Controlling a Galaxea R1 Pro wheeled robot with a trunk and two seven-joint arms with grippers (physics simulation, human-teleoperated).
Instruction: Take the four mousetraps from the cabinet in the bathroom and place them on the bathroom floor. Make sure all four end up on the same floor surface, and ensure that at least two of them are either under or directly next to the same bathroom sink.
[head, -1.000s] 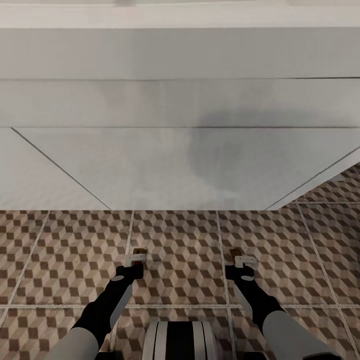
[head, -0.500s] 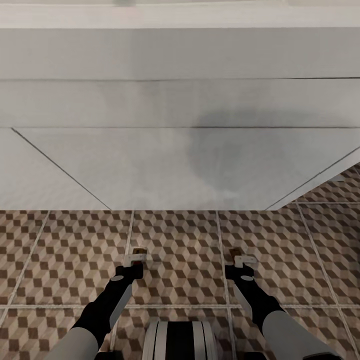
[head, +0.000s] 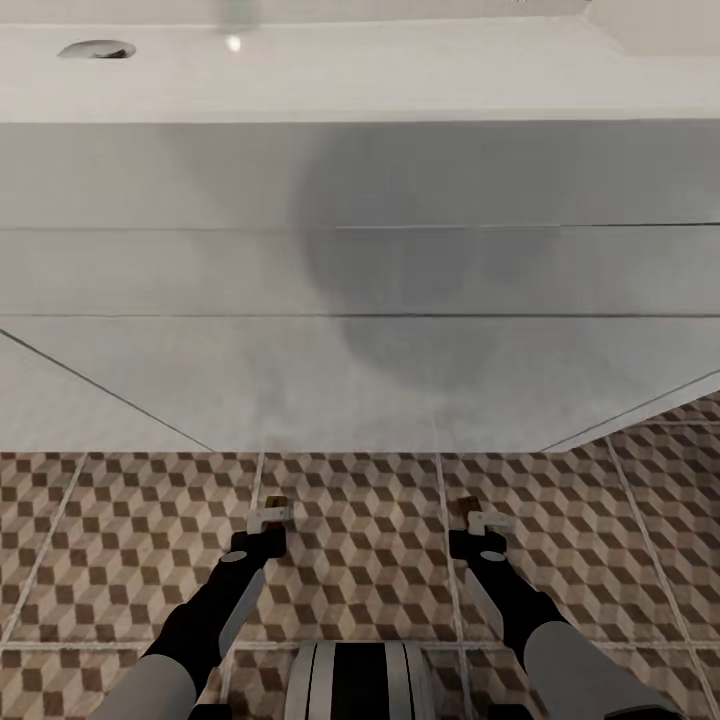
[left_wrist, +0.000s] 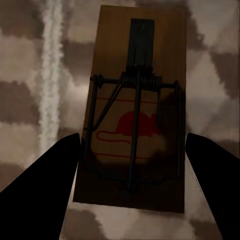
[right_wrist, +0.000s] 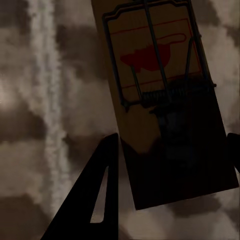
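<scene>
Brown wooden mousetraps (left_wrist: 135, 110) (right_wrist: 165, 95) sat clamped in the left tool (head: 272, 515) and right tool (head: 476, 518) above cube-patterned tile floor (head: 360, 520)

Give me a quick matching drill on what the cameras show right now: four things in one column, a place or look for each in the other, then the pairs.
Things:
1. left gripper
2. right gripper
3. bathroom floor
4. white unit

Descriptions:
A. brown and beige cube-pattern tiles
B. holds a mousetrap with its red mouse print nearer the fingers
C. pale panels rising ahead of both arms
D. holds a mousetrap with its red mouse print at the far end

Pairs: 1-B, 2-D, 3-A, 4-C
</scene>
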